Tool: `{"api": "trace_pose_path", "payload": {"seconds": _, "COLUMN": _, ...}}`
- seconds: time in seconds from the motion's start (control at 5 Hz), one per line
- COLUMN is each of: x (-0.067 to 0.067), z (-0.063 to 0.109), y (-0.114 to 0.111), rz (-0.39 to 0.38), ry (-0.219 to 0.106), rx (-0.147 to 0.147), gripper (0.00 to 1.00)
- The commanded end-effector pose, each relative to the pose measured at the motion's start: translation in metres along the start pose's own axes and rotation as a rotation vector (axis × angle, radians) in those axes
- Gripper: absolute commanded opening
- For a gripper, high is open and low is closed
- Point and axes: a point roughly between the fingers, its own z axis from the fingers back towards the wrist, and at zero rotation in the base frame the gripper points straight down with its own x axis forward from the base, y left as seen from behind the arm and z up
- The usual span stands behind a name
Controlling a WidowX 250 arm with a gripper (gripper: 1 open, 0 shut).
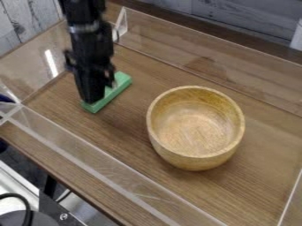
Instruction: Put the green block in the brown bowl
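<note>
The green block (pixel 113 90) lies flat on the wooden table, left of the brown bowl (pixel 196 157). The bowl stands upright and holds nothing. My gripper (pixel 94 95) points straight down over the block's near-left end. Its black fingers are pressed together, so it is shut, with nothing visibly clamped between them. The fingers hide part of the block's left edge, and I cannot tell whether the tips touch it. Less than a block's length of bare table separates block and bowl.
Clear plastic walls fence the wooden table (pixel 236 79). One wall (pixel 83 168) runs along the front edge, and another stands at the back. A clear plastic corner piece of the walls stands just behind the arm.
</note>
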Motion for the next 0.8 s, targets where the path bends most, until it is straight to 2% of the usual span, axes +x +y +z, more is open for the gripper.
{"api": "trace_pose_path", "payload": {"seconds": 0.0, "x": 0.006, "z": 0.053, "y": -0.002, "rz": -0.021, "ry": -0.073, "rx": 0.029, "gripper": 0.00}}
{"api": "trace_pose_path", "payload": {"seconds": 0.2, "x": 0.006, "z": 0.088, "y": -0.011, "rz": -0.062, "ry": -0.090, "rx": 0.026, "gripper": 0.00}}
{"api": "trace_pose_path", "payload": {"seconds": 0.4, "x": 0.012, "z": 0.058, "y": -0.010, "rz": -0.069, "ry": -0.097, "rx": -0.027, "gripper": 1.00}}
{"api": "trace_pose_path", "payload": {"seconds": 0.6, "x": 0.019, "z": 0.032, "y": -0.010, "rz": -0.073, "ry": -0.106, "rx": -0.075, "gripper": 1.00}}
